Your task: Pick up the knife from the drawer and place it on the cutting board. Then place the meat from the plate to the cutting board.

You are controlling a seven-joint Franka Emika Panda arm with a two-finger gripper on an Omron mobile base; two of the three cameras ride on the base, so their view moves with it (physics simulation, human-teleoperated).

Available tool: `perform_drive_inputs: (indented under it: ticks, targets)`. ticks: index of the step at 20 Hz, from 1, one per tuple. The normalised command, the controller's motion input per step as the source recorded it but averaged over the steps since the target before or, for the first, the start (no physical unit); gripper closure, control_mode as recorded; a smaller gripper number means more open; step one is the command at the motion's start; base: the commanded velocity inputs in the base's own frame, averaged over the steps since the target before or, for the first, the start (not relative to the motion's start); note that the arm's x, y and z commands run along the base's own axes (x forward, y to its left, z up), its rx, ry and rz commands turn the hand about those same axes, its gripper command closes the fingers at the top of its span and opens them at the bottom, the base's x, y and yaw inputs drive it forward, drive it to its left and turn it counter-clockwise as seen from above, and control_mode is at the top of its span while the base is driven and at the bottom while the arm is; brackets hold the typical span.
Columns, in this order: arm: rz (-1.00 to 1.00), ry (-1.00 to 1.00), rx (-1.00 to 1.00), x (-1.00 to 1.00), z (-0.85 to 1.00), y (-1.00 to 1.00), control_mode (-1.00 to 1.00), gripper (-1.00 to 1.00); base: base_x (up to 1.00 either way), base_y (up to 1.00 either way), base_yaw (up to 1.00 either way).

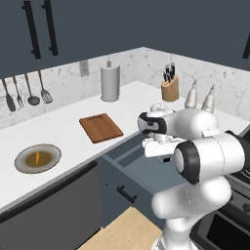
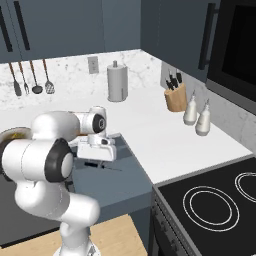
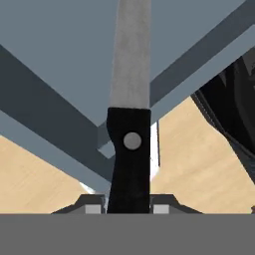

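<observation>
claw [image 3: 128, 206]: closed on the knife's black handle, 2 small dark fingertips pressed to either side of it in the hand view; it hangs above the open drawer
knife [image 3: 129, 124]: slim, flat grey blade with a dull metal sheen running away from the claw; matte black handle with 1 round grey rivet; held over the drawer's inside
drawer [image 1: 134, 168]: wide, shallow, slate-blue, pulled out from under the bench; smooth flat floor, short black bar handle on its front
cutting board [image 1: 100, 127]: flat reddish-brown wooden rectangle with rounded corners, lying on the bench to the far left of the drawer, bare on top
plate [image 1: 37, 158]: round and shallow, pale grey-beige rim, brownish-yellow centre, on the bench left of the cutting board and apart from it
meat [image 1: 37, 157]: small thin orange-brown sliver in the middle of the plate
bench [image 1: 132, 100]: smooth white L-shaped top, speckled pale stone backsplash behind
knife block [image 1: 170, 90]: tan wood with black handles, at the far wall
paper towel roll [image 1: 110, 83]: upright grey cylinder, far side of the bench
floor [image 3: 199, 164]: pale wood grain below the drawer
</observation>
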Motion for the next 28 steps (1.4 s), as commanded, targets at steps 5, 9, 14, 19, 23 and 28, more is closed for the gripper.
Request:
perform_drive_inputs:
  ticks: [5,9,14,19,23,28]
  targets:
    - [0.0,0.19,-0.01,-0.15,0.89,0.16,-1.0,1.0,0.0,0.0,0.0]
    - [0.01,0.01,-0.01,-0.2,0.59,0.12,-1.0,1.0,0.0,0.0,0.0]
    - [0.0,-0.41,0.05,-0.3,0.41,0.01,-1.0,1.0,0.0,0.0,0.0]
    - [0.0,-0.67,0.0,-0.02,0.39,0.3,-1.0,1.0,0.0,0.0,0.0]
    - [0.05,-0.72,0.0,0.04,0.5,0.39,-1.0,1.0,0.0,0.0,0.0]
    - [0.3,-0.53,0.0,0.57,-0.03,0.31,-1.0,1.0,0.0,0.0,0.0]
